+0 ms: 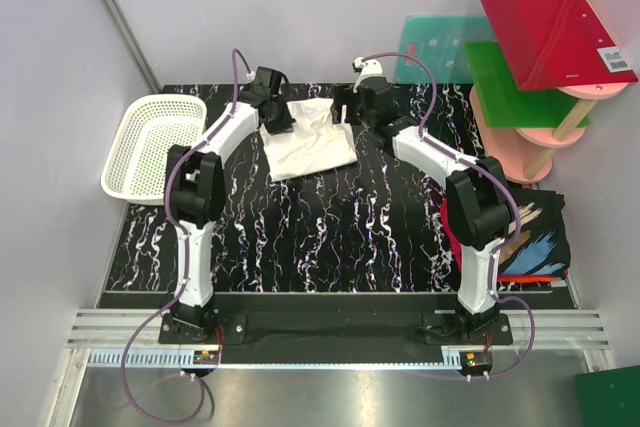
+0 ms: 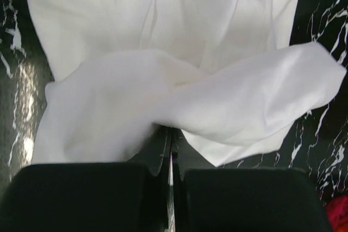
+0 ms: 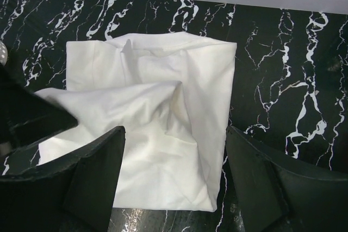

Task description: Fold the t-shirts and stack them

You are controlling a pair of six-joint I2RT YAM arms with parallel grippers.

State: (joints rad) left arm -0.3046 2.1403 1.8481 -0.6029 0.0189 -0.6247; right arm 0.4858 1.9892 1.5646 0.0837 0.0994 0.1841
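Status: first garment in progress; no stack exists yet.

1. The white soft-cloth t-shirt [image 1: 310, 137] lies at the far centre of the black white-veined marble-pattern bench [image 1: 330, 237]. It forms a rough rectangle, with one flap raised off the layer below.
2. The left hand [image 2: 168, 134] stands at the shirt's left edge with its fingers together. It appears to be clamped on the raised flap, though cloth drapes over the fingertips, so the pinch itself is hidden.
3. The right hand [image 1: 362, 107] hovers over the shirt's right side. Its fingers are wide apart and hold nothing.
4. The black t-shirt with coloured brushstroke print [image 1: 535, 232] and the red-orange t-shirt [image 1: 447, 239] lie bunched at the bench's right edge, well apart from the white one and unfolded.

Outstanding: finish and flatten the white fold, fold the other two, then stack all three.
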